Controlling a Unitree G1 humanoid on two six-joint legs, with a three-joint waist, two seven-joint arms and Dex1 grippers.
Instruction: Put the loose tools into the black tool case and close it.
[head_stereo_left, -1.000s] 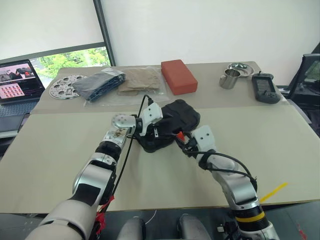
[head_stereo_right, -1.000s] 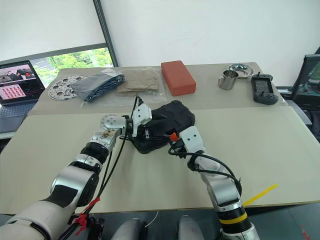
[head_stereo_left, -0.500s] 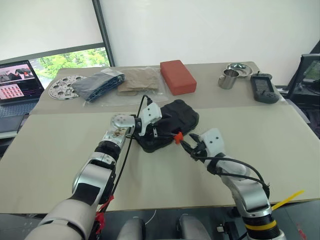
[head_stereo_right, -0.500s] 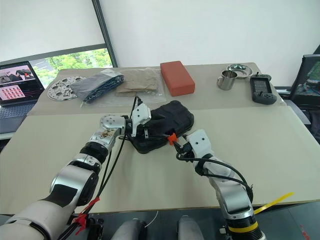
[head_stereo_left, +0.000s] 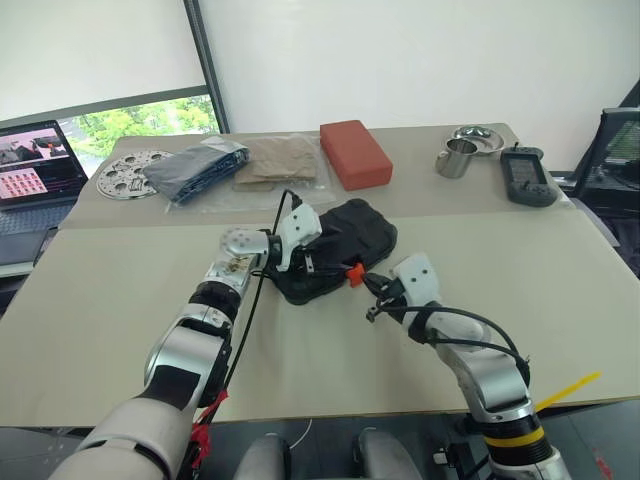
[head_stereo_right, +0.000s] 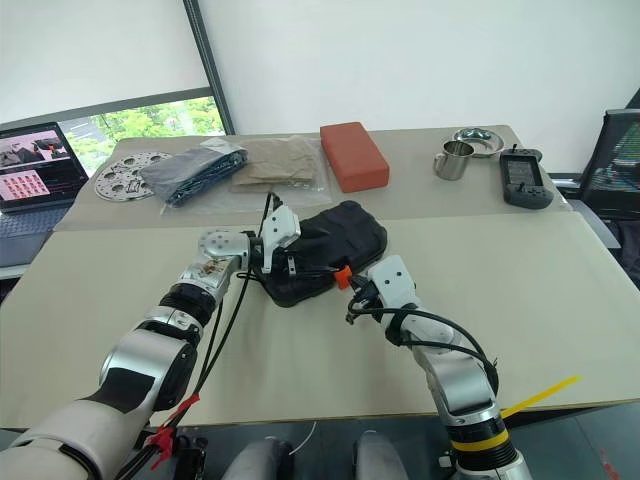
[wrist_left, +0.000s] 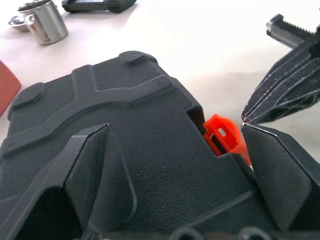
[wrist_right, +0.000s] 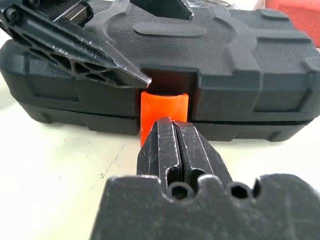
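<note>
While the black tool case (head_stereo_left: 335, 248) lay shut near the middle of the worktop (head_stereo_left: 560, 290), just short of the red block (head_stereo_left: 356, 153), nothing showed what it held, so any tool missed stayed out. The left gripper (head_stereo_left: 305, 262) straddled the case's near-left part, its fingers spread wide and pinning the lid. The right gripper (head_stereo_right: 352, 300), fingers pressed together, aimed at the case's orange latch (wrist_right: 162, 107); pushed off-centre, it could slip and leave the latch unsnapped.

Black tool case (head_stereo_left: 340, 245) with orange latch (wrist_right: 163, 112); red block (head_stereo_left: 356, 153); beige table (head_stereo_left: 120, 300).
</note>
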